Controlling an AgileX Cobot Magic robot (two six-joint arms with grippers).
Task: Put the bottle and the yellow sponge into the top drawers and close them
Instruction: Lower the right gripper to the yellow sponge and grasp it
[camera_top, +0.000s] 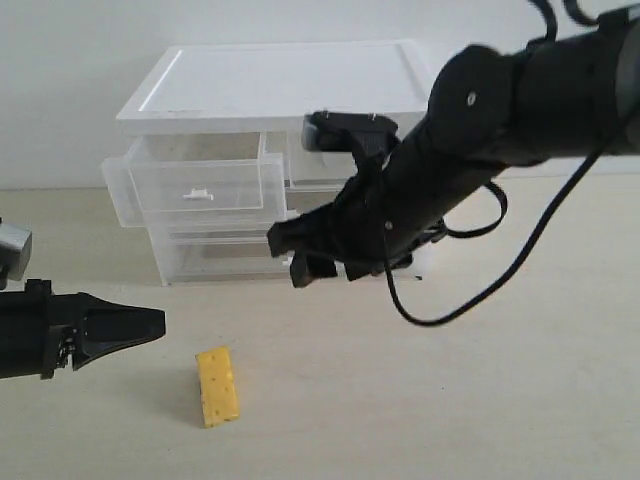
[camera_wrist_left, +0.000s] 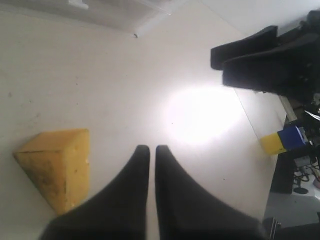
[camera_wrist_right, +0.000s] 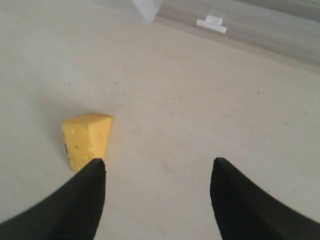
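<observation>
The yellow sponge (camera_top: 217, 386) lies on the table in front of the white cabinet. It also shows in the left wrist view (camera_wrist_left: 57, 167) and the right wrist view (camera_wrist_right: 85, 140). The top left drawer (camera_top: 195, 180) is pulled out. The top right drawer (camera_top: 318, 160) is mostly hidden behind my right arm. My left gripper (camera_top: 152, 322) (camera_wrist_left: 149, 149) is shut on nothing, low and just left of the sponge. My right gripper (camera_top: 288, 258) (camera_wrist_right: 159, 167) hangs open and empty above the table, before the cabinet. The bottle is out of view.
The white cabinet (camera_top: 280, 85) stands at the back with two full-width drawers under the top row. A white tab handle (camera_wrist_right: 211, 23) of one drawer faces my right gripper. A black cable (camera_top: 520, 260) loops from the right arm.
</observation>
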